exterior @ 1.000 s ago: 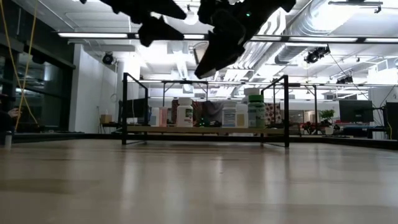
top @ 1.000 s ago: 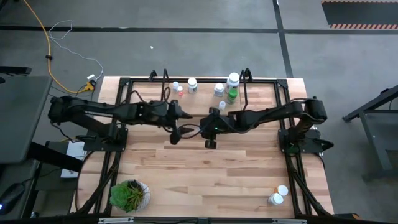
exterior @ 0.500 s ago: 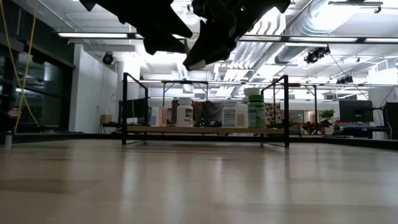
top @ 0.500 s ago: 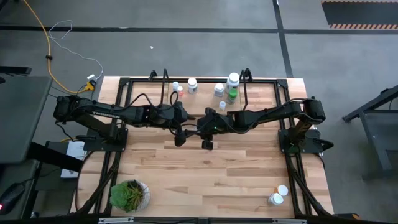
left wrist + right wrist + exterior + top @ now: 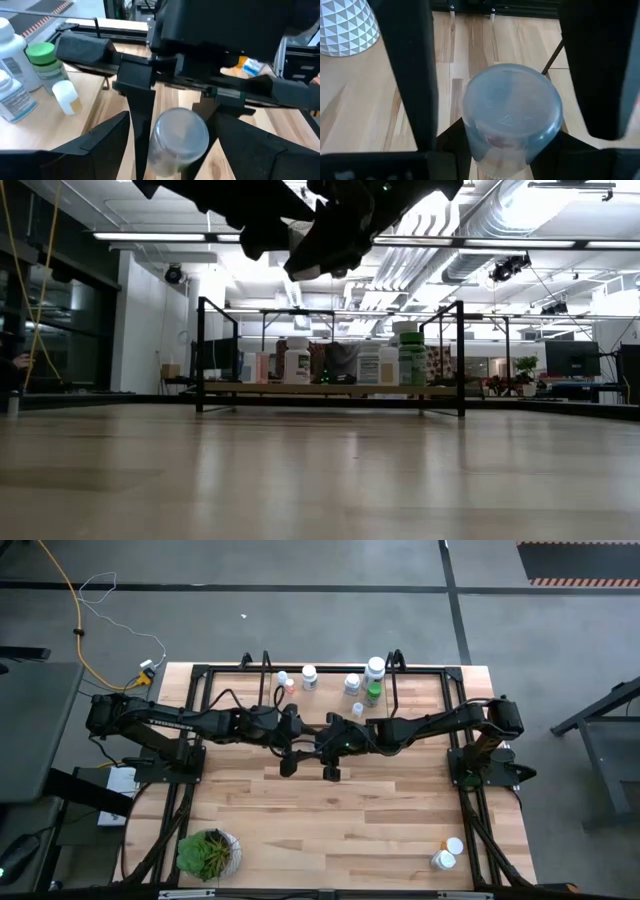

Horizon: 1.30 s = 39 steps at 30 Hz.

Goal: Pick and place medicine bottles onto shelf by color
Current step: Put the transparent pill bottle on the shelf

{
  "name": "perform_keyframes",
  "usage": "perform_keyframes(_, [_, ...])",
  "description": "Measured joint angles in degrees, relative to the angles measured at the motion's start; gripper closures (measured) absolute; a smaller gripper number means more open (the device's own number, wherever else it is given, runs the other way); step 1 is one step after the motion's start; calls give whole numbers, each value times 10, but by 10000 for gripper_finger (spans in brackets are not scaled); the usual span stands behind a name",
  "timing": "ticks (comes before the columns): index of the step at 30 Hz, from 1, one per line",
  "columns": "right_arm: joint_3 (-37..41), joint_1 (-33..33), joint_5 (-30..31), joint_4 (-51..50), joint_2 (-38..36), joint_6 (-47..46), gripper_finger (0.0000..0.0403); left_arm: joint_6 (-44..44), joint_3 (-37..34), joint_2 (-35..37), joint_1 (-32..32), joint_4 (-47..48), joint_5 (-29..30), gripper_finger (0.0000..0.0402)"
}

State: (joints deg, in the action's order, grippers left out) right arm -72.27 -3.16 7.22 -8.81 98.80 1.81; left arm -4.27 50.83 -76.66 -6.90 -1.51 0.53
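Medicine bottle (image 5: 510,115), small clear-grey plastic cylinder seen end-on, is pinched between the right gripper's (image 5: 330,753) 2 dark fingers, high above table centre. Jaws partly closed on it, so it's held. Left gripper (image 5: 289,752) sits just beside at 9 o'clock, jaws spread wide around the same bottle (image 5: 180,135) in its wrist view, not clamped.

Step looks like a mid-air handover, right arm to left. Next move calls for the left jaws to close squarely on the bottle body before the right lets go; a slip would drop it onto the table.

Bottle: smooth, glossy, rounded bottom edge, faint moulded mark on the end, something reddish inside; colour group hard to tell.

Outward at 12 o'clock: shelf (image 5: 330,692), pale wood board in thin black wire frame, with several white, green and orange bottles upright. 2 white-capped bottles (image 5: 446,853) stand at 5 o'clock near the table corner. Potted green plant (image 5: 208,852), white faceted pot, at 7 o'clock. Tabletop (image 5: 330,830) is light wood planks, matte.
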Motion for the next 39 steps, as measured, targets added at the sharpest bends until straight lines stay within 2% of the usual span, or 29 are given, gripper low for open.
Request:
perform_keyframes(10, [0,0,0,1,0,-3,270,11,0,0,0,21,1,173])
perform_keyframes(21, [0,0,0,0,0,-19,268,22,0,0,0,21,1,273])
perform_keyframes(25, [0,0,1,-3,-2,-53,249,4,0,0,0,20,0,276])
perform_keyframes(32, [0,0,2,-85,-36,-81,180,-11,0,19,-16,67,3,271])
perform_keyframes(35, [0,1,2,-139,-58,-87,162,-2,-1,51,-32,107,3,271])
perform_keyframes(39, [0,1,1,-216,-74,-109,158,-9,-1,122,-56,153,8,271])
